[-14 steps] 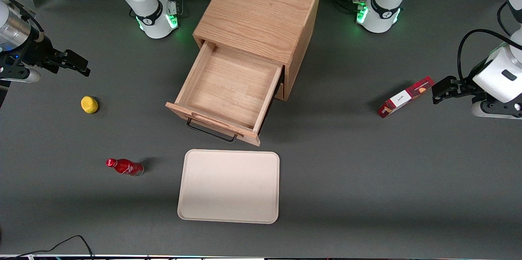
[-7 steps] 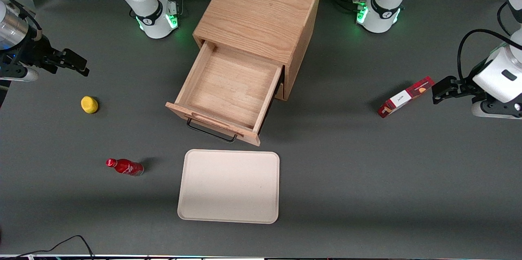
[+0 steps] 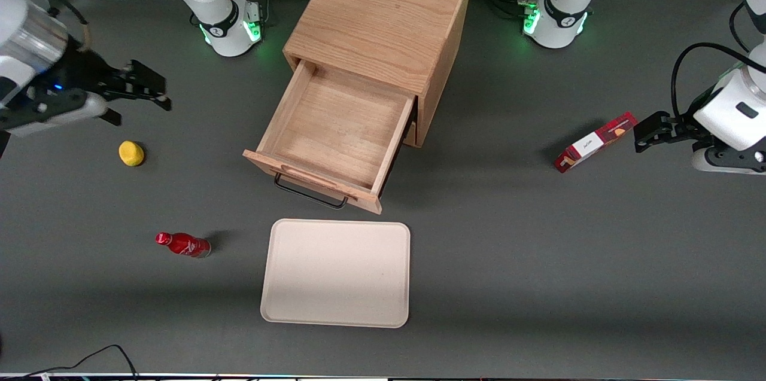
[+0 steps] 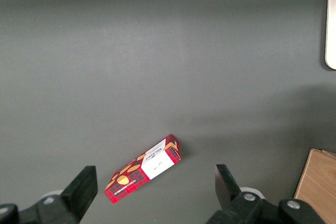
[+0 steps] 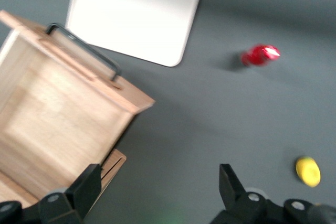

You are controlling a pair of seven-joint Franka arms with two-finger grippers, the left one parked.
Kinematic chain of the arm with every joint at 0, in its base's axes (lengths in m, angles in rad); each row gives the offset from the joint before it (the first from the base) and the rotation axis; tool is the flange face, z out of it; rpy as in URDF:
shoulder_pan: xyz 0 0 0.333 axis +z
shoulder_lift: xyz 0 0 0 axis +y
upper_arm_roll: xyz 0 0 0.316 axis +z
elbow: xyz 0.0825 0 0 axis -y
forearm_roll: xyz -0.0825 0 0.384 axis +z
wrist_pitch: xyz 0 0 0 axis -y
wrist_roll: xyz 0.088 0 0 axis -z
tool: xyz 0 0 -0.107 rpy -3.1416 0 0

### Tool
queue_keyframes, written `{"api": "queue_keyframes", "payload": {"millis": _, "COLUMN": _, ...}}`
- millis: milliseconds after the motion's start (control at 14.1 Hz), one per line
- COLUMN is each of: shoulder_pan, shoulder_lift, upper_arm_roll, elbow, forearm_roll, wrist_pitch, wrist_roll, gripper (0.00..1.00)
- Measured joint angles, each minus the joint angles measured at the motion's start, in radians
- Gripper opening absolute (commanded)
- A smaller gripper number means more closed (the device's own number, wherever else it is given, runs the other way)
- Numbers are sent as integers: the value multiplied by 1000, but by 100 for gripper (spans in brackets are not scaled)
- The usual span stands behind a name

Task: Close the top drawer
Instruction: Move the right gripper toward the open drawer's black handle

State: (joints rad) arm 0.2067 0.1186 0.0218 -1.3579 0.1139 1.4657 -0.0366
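Observation:
The top drawer (image 3: 335, 130) of the light oak cabinet (image 3: 383, 16) is pulled far out and empty, its black wire handle (image 3: 310, 194) and raised lip facing the front camera. My gripper (image 3: 140, 91) is open and empty, held above the table toward the working arm's end, well apart from the drawer and farther from the front camera than the yellow object. In the right wrist view the open drawer (image 5: 58, 114) and its handle (image 5: 84, 51) show, with the gripper (image 5: 160, 187) over bare table beside it.
A cream tray (image 3: 336, 273) lies in front of the drawer. A red bottle (image 3: 182, 244) and a yellow object (image 3: 131, 153) lie toward the working arm's end. A red box (image 3: 594, 143) lies toward the parked arm's end.
My gripper has moved toward the cabinet. The drawer has not moved.

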Motion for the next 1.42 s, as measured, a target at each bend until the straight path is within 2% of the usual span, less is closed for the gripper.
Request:
{"api": "queue_keyframes", "payload": {"millis": 142, "shoulder_pan": 4, "shoulder_lift": 117, "upper_arm_roll": 68, "elbow": 112, "forearm_roll": 0, "wrist_pitch": -18, "wrist_roll": -44, "gripper": 100}}
{"api": "queue_keyframes", "payload": {"millis": 284, "shoulder_pan": 8, "shoulder_lift": 197, "upper_arm_roll": 116, "elbow": 174, "forearm_roll": 0, "wrist_pitch": -17, "wrist_roll": -158, "gripper": 100}}
{"api": "queue_keyframes", "payload": {"millis": 710, "shoulder_pan": 6, "shoulder_lift": 398, "upper_arm_roll": 155, "elbow": 332, "forearm_roll": 0, "wrist_pitch": -8, "wrist_roll": -474, "gripper": 100}}
{"api": "queue_keyframes", "payload": {"millis": 1065, "shoulder_pan": 3, "shoulder_lift": 548, "upper_arm_roll": 157, "elbow": 390, "forearm_roll": 1, "wrist_pitch": 46, "wrist_roll": -536, "gripper": 100}}
{"api": "queue_keyframes", "payload": {"millis": 1419, "shoulder_pan": 3, "shoulder_lift": 592, "upper_arm_roll": 162, "elbow": 407, "forearm_roll": 17, "wrist_pitch": 71, "wrist_roll": -537, "gripper": 100}}
